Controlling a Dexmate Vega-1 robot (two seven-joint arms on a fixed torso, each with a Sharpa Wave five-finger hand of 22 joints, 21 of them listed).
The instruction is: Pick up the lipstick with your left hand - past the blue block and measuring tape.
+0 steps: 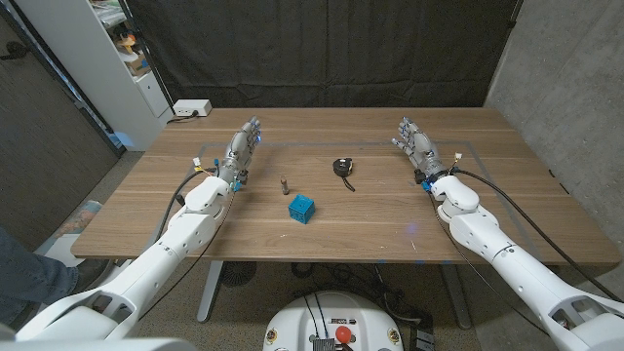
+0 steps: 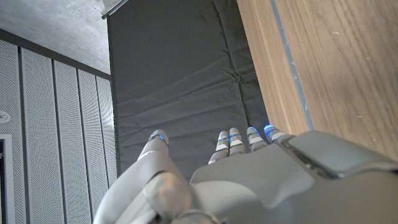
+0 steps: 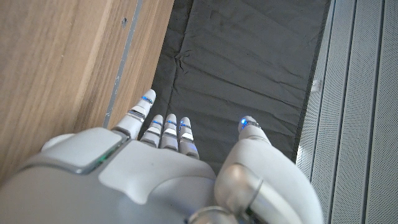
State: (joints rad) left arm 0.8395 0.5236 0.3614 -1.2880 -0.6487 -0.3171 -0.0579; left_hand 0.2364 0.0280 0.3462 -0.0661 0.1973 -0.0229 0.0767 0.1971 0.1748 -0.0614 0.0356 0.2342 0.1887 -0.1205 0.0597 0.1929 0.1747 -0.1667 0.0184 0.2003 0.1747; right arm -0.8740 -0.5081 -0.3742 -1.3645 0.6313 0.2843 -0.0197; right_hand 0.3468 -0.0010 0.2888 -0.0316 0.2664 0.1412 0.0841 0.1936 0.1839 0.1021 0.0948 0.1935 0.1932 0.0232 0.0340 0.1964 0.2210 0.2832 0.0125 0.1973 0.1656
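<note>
At five o'clock of my open, empty left hand stands the lipstick; I'd reach back towards me and a little right, clear of block and tape.

Right hand seen from the back, grey and white, fingers straight and close together, thumb spread apart, holding nothing. Blue lights glow at the fingertips. Wooden table beside the hand, with a grey tape line along it. Black curtain beyond the fingers, ribbed grey wall next to it.
</note>
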